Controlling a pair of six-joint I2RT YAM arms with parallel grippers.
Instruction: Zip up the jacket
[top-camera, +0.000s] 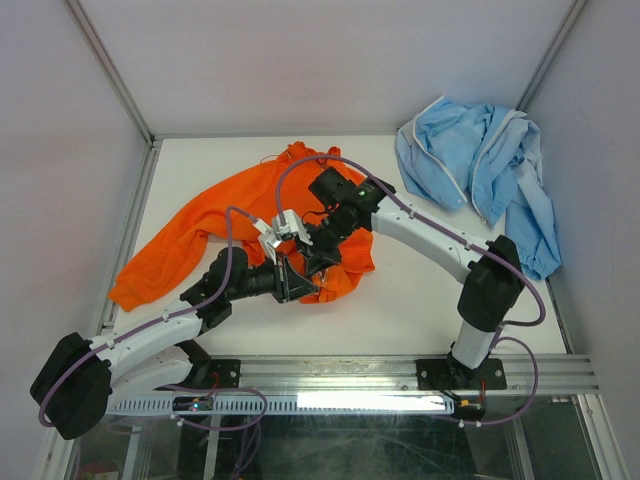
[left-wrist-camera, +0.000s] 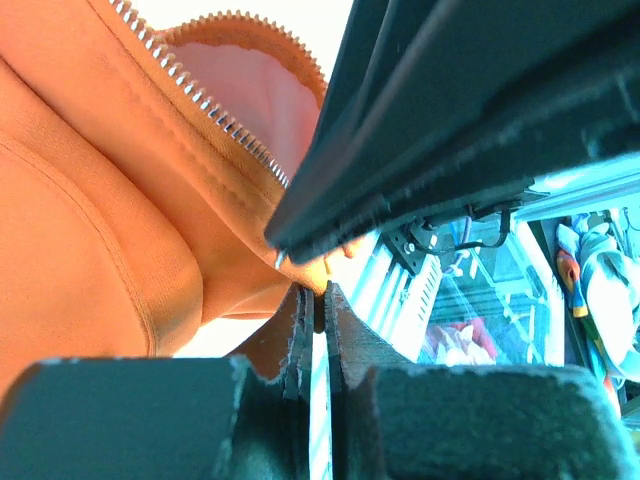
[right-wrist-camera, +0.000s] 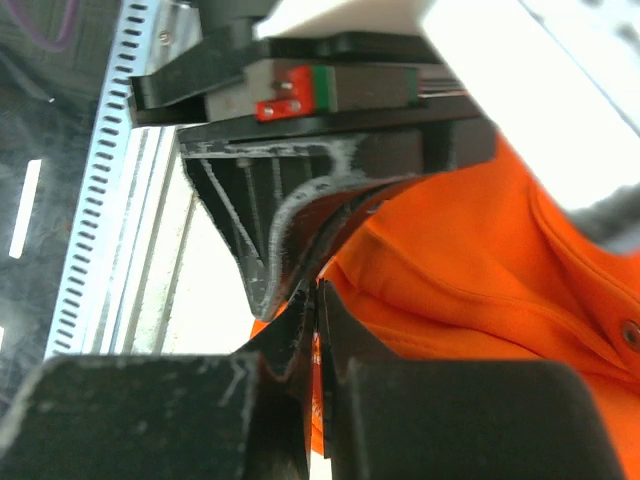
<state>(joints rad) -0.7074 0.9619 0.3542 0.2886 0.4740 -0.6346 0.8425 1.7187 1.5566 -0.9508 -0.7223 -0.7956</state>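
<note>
Both jaws tight on jacket (top-camera: 200, 215)

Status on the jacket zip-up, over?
Left gripper shut on jacket edge. Right gripper shut on jacket too. Zipper open, teeth bare. Blue garment far right, not touching jacket.

There it was, the jacket (top-camera: 215, 225), bright orange and soft, lying crumpled across the middle of the tabletop (top-camera: 400, 300); one long sleeve (top-camera: 150, 270) stretched flat towards the near left corner; a rumpled end (top-camera: 300, 155) reached towards the far side; the lower right part (top-camera: 352, 272) was bunched and folded over; close up from the left wrist, the zipper (left-wrist-camera: 205, 105) stood open, pale metal teeth running slantwise along a stitched orange edge; behind it showed the pale pinkish lining (left-wrist-camera: 255, 95); from the right wrist, raised seams crossed the orange cloth.
</note>
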